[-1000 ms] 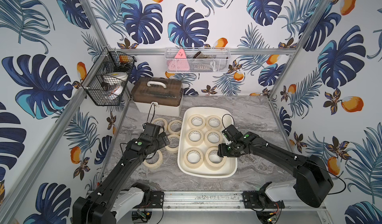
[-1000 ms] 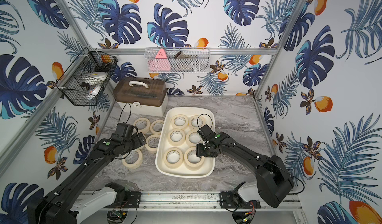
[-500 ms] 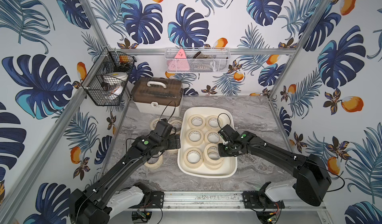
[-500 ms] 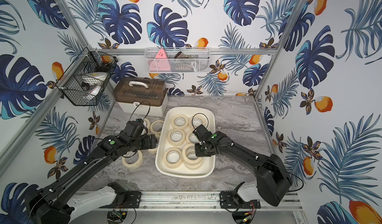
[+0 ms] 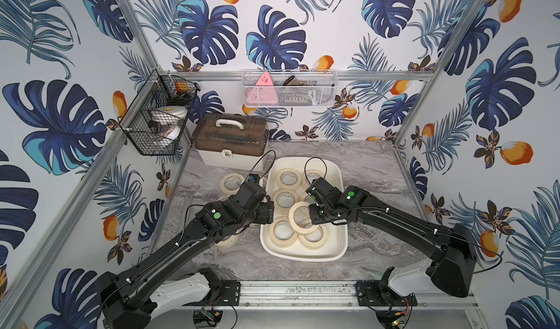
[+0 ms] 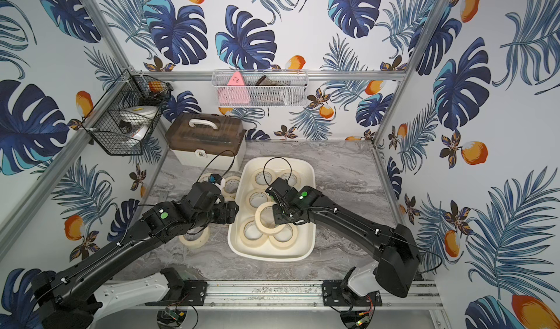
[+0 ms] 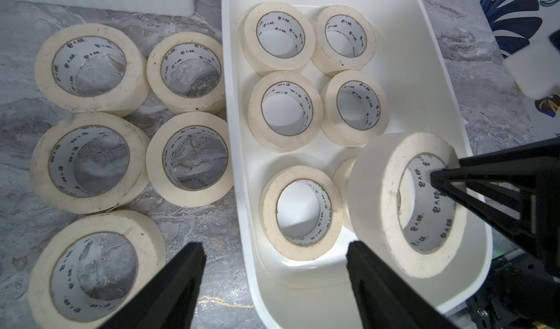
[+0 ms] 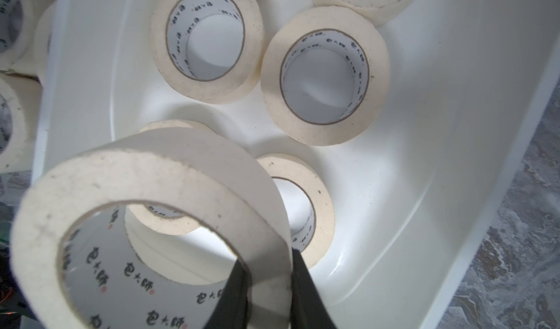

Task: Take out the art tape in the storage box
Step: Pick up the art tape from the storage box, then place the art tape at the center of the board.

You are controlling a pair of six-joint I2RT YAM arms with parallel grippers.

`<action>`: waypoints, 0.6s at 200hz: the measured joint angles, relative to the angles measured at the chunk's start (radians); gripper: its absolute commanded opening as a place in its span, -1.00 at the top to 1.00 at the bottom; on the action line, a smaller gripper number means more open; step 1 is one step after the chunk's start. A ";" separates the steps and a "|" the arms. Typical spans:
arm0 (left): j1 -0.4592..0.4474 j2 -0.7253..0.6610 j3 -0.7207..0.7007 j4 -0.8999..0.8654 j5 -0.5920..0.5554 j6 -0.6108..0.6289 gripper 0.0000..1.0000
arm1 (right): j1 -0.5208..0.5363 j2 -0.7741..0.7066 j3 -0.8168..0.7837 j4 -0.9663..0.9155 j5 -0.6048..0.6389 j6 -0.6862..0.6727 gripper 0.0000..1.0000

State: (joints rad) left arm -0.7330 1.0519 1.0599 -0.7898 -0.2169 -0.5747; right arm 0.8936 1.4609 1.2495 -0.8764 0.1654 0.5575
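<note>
The right gripper [image 8: 269,270] is closed on the wall of the held roll [image 8: 145,172]: one finger sits inside the core and the other against the outer face. The held roll hangs tilted over the box [image 8: 424,160], clear of its floor.

The left gripper [image 7: 274,248] is empty, with its jaws spread wide. They straddle one side wall of the box, one finger over the table [image 7: 224,282] and the other over the box interior. The held roll is just beside the finger over the box.

The box rolls [image 7: 300,212] lie flat. One sits between the left jaws and four lie beyond them in two pairs. A sixth is mostly hidden under the held roll.

Five table rolls [image 7: 189,159] lie flat outside the left jaws, close beside the box.

The case [image 5: 230,136] stands farthest off, beyond the table rolls.
</note>
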 measured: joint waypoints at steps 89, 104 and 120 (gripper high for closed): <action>-0.098 0.030 0.061 -0.042 -0.059 0.003 -0.47 | 0.090 0.119 0.199 -0.008 0.004 0.033 0.92; -0.104 0.045 0.062 -0.048 -0.069 0.004 -0.36 | 0.101 0.132 0.217 -0.008 0.004 0.034 0.91; -0.108 0.061 0.067 -0.052 -0.081 0.004 -0.24 | 0.109 0.141 0.230 -0.008 0.004 0.034 0.89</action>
State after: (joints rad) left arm -0.8406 1.1126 1.1267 -0.8417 -0.2981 -0.5709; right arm 1.0027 1.6020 1.4796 -0.8841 0.1692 0.5911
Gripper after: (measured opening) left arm 0.650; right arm 0.209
